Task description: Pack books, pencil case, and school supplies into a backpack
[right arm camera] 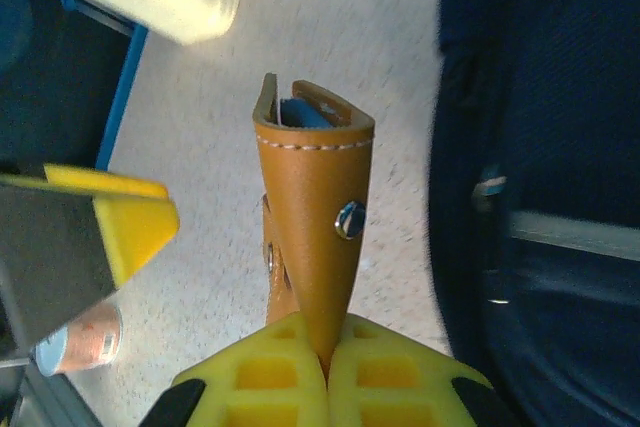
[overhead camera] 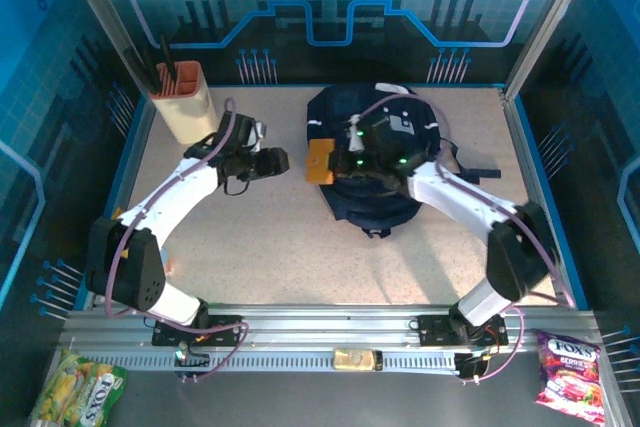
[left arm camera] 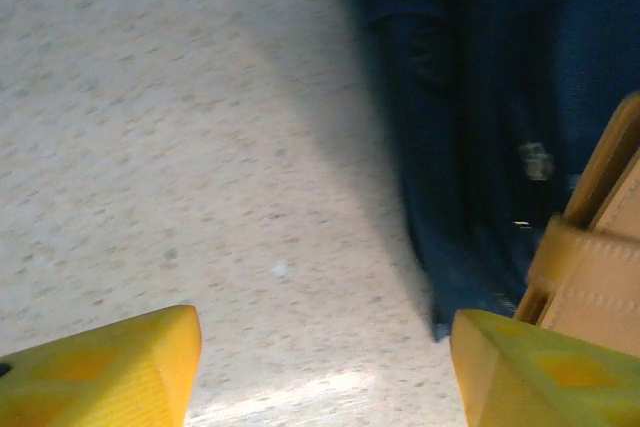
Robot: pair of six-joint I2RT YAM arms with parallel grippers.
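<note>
The navy backpack point(overhead camera: 375, 162) lies at the table's middle back, its fabric also showing in the left wrist view point(left arm camera: 470, 97) and the right wrist view point(right arm camera: 540, 147). A tan leather pencil case point(right arm camera: 315, 217) with a stitched flap and a metal stud sticks out from my right gripper point(right arm camera: 327, 347), which is shut on its lower end. From above, the pencil case point(overhead camera: 318, 160) hangs just left of the backpack, the right gripper point(overhead camera: 338, 162) beside it. My left gripper point(left arm camera: 325, 347) is open over bare table, its right finger beside the pencil case point(left arm camera: 600, 257). The books are out of view.
A cream holder point(overhead camera: 182, 99) with dark pens stands at the back left corner. Blue rails point(overhead camera: 130, 137) edge the table. Candy bags lie outside the front rail at left point(overhead camera: 75, 392) and right point(overhead camera: 570, 375). Open tabletop lies in front of the backpack.
</note>
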